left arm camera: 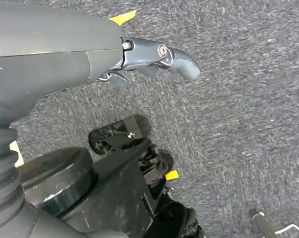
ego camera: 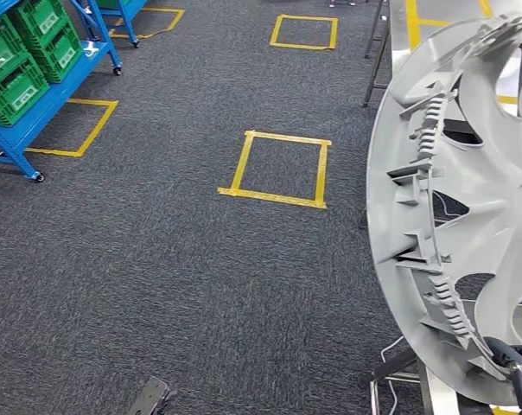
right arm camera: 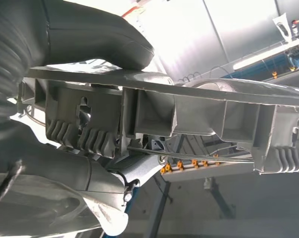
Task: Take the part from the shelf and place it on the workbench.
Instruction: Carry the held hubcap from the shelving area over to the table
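Note:
The part is a large grey wheel cover, held upright on edge at the right of the head view with its ribbed inner side facing me. My right hand grips its lower rim. In the right wrist view the thumb lies on one face of the rim and a finger presses the other. The cover hangs in front of the silver workbench, which has yellow tape on top. My left hand hangs over the dark carpet, fingers stretched out and holding nothing.
A blue wheeled shelf with green crates stands at the far left. Yellow tape squares mark the grey carpet between shelf and bench. The bench's metal legs and a white cable are at the right.

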`<state>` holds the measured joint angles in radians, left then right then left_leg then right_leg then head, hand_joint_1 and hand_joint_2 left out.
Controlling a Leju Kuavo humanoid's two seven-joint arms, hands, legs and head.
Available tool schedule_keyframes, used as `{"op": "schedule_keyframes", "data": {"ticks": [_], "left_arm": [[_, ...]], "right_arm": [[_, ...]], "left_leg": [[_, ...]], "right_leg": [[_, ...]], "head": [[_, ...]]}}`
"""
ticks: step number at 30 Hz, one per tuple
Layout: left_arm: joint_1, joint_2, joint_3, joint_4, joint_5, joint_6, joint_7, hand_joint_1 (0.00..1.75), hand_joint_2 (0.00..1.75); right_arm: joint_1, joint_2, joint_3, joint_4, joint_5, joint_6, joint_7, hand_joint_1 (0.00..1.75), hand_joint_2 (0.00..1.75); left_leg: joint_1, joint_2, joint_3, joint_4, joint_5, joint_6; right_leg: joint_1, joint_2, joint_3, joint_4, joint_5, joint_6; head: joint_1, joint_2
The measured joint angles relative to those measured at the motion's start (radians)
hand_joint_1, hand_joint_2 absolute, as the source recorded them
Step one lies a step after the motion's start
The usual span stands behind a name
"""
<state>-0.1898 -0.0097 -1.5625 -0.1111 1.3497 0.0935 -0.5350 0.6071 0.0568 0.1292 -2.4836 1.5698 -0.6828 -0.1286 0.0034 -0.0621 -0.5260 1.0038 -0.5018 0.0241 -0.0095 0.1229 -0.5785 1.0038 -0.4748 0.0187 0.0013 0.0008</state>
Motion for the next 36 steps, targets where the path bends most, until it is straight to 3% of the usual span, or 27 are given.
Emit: {"op": "schedule_keyframes", "data": {"ticks": [1, 3, 5, 7, 8, 10, 12, 13, 15, 17, 18, 20, 22, 23, 24, 26, 27, 29, 30, 31, 33, 35, 36], "left_arm": [[-0.002, -0.001, 0.000, 0.000, 0.000, 0.000, 0.000, 0.00, 1.75], [-0.003, -0.003, 0.000, 0.000, 0.000, 0.000, -0.001, 0.00, 1.75], [0.000, -0.003, 0.000, 0.000, 0.000, 0.000, -0.002, 0.00, 1.75], [0.003, -0.004, 0.000, 0.000, -0.001, 0.000, -0.002, 0.00, 1.75], [0.002, -0.004, 0.000, 0.000, -0.001, 0.001, -0.002, 0.00, 1.75], [0.001, -0.006, 0.000, 0.000, -0.002, 0.001, -0.002, 0.00, 1.75], [-0.002, -0.007, 0.000, 0.000, -0.003, 0.001, -0.002, 0.00, 1.75], [-0.002, -0.007, 0.000, 0.000, -0.003, 0.001, -0.002, 0.00, 1.75], [-0.004, -0.007, 0.000, 0.000, -0.006, 0.001, -0.002, 0.00, 1.75], [-0.005, -0.007, 0.000, 0.000, -0.010, 0.001, -0.002, 0.00, 1.75], [-0.006, -0.007, 0.000, 0.000, -0.012, 0.001, -0.002, 0.00, 1.75], [-0.004, -0.007, 0.000, 0.000, -0.014, 0.001, -0.002, 0.00, 1.75], [0.000, -0.007, 0.000, 0.000, -0.017, 0.000, -0.002, 0.00, 1.75], [0.000, -0.007, 0.000, 0.000, -0.019, 0.000, -0.002, 0.00, 1.75], [-0.001, -0.008, 0.000, 0.000, -0.020, -0.001, -0.002, 0.00, 1.75], [-0.002, -0.007, 0.000, 0.000, -0.022, -0.001, -0.002, 0.00, 1.75], [-0.003, -0.006, 0.000, 0.000, -0.023, -0.001, -0.002, 0.00, 1.75], [-0.005, -0.005, 0.000, 0.000, -0.025, -0.001, -0.002, 0.00, 1.75], [-0.006, -0.006, 0.000, 0.000, -0.025, -0.002, -0.002, 0.00, 1.75], [-0.008, -0.007, 0.000, 0.000, -0.026, -0.002, -0.002, 0.00, 1.75], [-0.011, -0.010, 0.000, -0.001, -0.027, -0.002, -0.002, 0.00, 1.75], [-0.009, -0.011, 0.000, -0.001, -0.029, -0.002, -0.002, 0.00, 1.75], [-0.008, -0.011, 0.000, -0.001, -0.030, -0.003, -0.002, 0.00, 1.75]], "right_arm": [[0.003, 0.000, 0.000, -0.002, 0.000, 0.000, 0.000, 1.75, 1.75], [0.004, 0.000, -0.001, -0.006, 0.000, 0.000, 0.000, 1.75, 1.75], [0.002, 0.000, -0.001, -0.007, 0.000, 0.000, 0.000, 1.75, 1.75], [0.002, 0.000, -0.002, -0.007, 0.001, 0.000, 0.000, 1.75, 1.75], [0.003, 0.000, -0.002, -0.007, 0.001, 0.000, 0.000, 1.75, 1.75], [0.004, 0.000, -0.003, -0.008, 0.001, 0.000, 0.002, 1.75, 1.75], [0.004, 0.000, -0.004, -0.010, 0.001, 0.000, 0.004, 1.75, 1.75], [0.004, 0.001, -0.004, -0.011, 0.001, 0.000, 0.005, 1.75, 1.75], [0.006, 0.002, -0.006, -0.015, 0.001, 0.000, 0.008, 1.75, 1.75], [0.010, 0.005, -0.008, -0.019, 0.000, 0.000, 0.010, 1.75, 1.75], [0.011, 0.006, -0.009, -0.020, 0.000, 0.000, 0.010, 1.75, 1.75], [0.011, 0.007, -0.010, -0.023, 0.000, 0.000, 0.010, 1.75, 1.75], [0.011, 0.008, -0.012, -0.023, 0.000, 0.000, 0.010, 1.75, 1.75], [0.012, 0.008, -0.013, -0.023, 0.000, 0.000, 0.010, 1.75, 1.75], [0.013, 0.008, -0.015, -0.023, 0.000, 0.000, 0.010, 1.75, 1.75], [0.014, 0.008, -0.018, -0.024, 0.000, 0.000, 0.010, 1.75, 1.75], [0.015, 0.008, -0.018, -0.025, 0.000, 0.000, 0.010, 1.75, 1.75], [0.016, 0.008, -0.019, -0.026, 0.000, 0.000, 0.010, 1.75, 1.75], [0.018, 0.008, -0.019, -0.027, 0.000, 0.000, 0.010, 1.75, 1.75], [0.021, 0.008, -0.020, -0.029, 0.000, 0.000, 0.010, 1.75, 1.75], [0.024, 0.008, -0.021, -0.032, 0.000, 0.000, 0.010, 1.75, 1.75], [0.022, 0.008, -0.023, -0.033, 0.000, 0.000, 0.010, 1.75, 1.75], [0.021, 0.008, -0.023, -0.033, 0.001, 0.000, 0.010, 1.75, 1.75]], "left_leg": [[0.003, 0.012, 0.001, -0.008, 0.003, 0.001], [0.008, 0.036, 0.004, -0.022, 0.011, 0.003], [0.006, 0.063, 0.004, -0.024, 0.013, 0.005], [0.005, 0.091, 0.003, -0.023, 0.012, 0.004], [0.005, 0.104, 0.003, -0.022, 0.011, 0.002], [0.005, 0.126, 0.005, -0.019, 0.007, -0.004], [0.000, 0.143, 0.008, -0.014, 0.000, -0.015], [-0.003, 0.151, 0.010, -0.012, -0.003, -0.020], [-0.005, 0.166, 0.014, -0.010, -0.006, -0.027], [-0.001, 0.152, 0.009, 0.009, -0.026, -0.036], [0.001, 0.131, -0.004, 0.043, -0.052, -0.040], [0.003, 0.086, -0.056, 0.168, -0.123, -0.045], [0.003, 0.073, -0.104, 0.273, -0.158, -0.043], [0.003, 0.071, -0.107, 0.277, -0.145, -0.039], [0.002, 0.067, -0.092, 0.242, -0.113, -0.034], [0.000, 0.034, -0.038, 0.115, -0.037, -0.017], [0.000, 0.014, -0.015, 0.061, -0.014, -0.010], [-0.001, -0.005, 0.003, 0.014, -0.009, -0.002], [0.000, 0.002, 0.004, 0.005, -0.009, -0.002], [0.001, 0.012, 0.005, -0.002, -0.008, -0.002], [0.006, 0.034, 0.008, -0.016, 0.001, 0.002], [0.006, 0.058, 0.009, -0.021, 0.004, 0.006], [0.006, 0.072, 0.009, -0.020, 0.004, 0.006]], "right_leg": [[0.001, -0.009, -0.008, 0.004, -0.003, 0.006], [0.002, -0.060, -0.039, 0.059, -0.039, 0.015], [-0.001, -0.107, -0.097, 0.181, -0.101, 0.024], [-0.005, -0.117, -0.137, 0.267, -0.126, 0.032], [-0.007, -0.121, -0.130, 0.259, -0.112, 0.034], [-0.009, -0.149, -0.060, 0.136, -0.053, 0.036], [-0.005, -0.188, 0.007, 0.022, -0.021, 0.026], [-0.003, -0.197, 0.019, 0.002, -0.021, 0.019], [-0.001, -0.181, 0.018, 0.001, -0.020, 0.005], [-0.003, -0.161, 0.015, 0.000, -0.015, -0.007], [-0.005, -0.151, 0.013, -0.001, -0.012, -0.013], [-0.005, -0.129, 0.010, -0.001, -0.008, -0.022], [-0.002, -0.103, 0.008, 0.000, -0.007, -0.025], [0.000, -0.089, 0.008, 0.000, -0.006, -0.026], [0.002, -0.074, 0.010, 0.000, -0.006, -0.026], [0.005, -0.049, 0.012, 0.001, -0.005, -0.024], [0.006, -0.037, 0.011, 0.002, -0.005, -0.022], [0.005, -0.017, 0.002, 0.005, 0.000, -0.013], [0.003, -0.006, -0.004, 0.005, 0.003, -0.007], [0.002, -0.005, -0.010, 0.005, 0.003, -0.001], [0.002, -0.044, -0.033, 0.039, -0.022, 0.009], [-0.001, -0.099, -0.089, 0.152, -0.083, 0.021], [-0.004, -0.111, -0.121, 0.218, -0.110, 0.027]], "head": [[0.001, 0.000], [0.005, 0.000], [0.009, 0.000], [0.009, 0.000], [0.009, 0.000], [0.009, 0.000], [0.008, 0.000], [0.008, 0.000], [0.007, 0.000], [0.007, 0.000], [0.006, 0.000], [0.005, 0.000], [0.005, 0.000], [0.005, 0.000], [0.005, 0.000], [0.006, 0.000], [0.006, 0.000], [0.006, 0.000], [0.005, 0.000], [0.004, 0.000], [0.009, 0.000], [0.012, 0.000], [0.013, 0.000]]}}
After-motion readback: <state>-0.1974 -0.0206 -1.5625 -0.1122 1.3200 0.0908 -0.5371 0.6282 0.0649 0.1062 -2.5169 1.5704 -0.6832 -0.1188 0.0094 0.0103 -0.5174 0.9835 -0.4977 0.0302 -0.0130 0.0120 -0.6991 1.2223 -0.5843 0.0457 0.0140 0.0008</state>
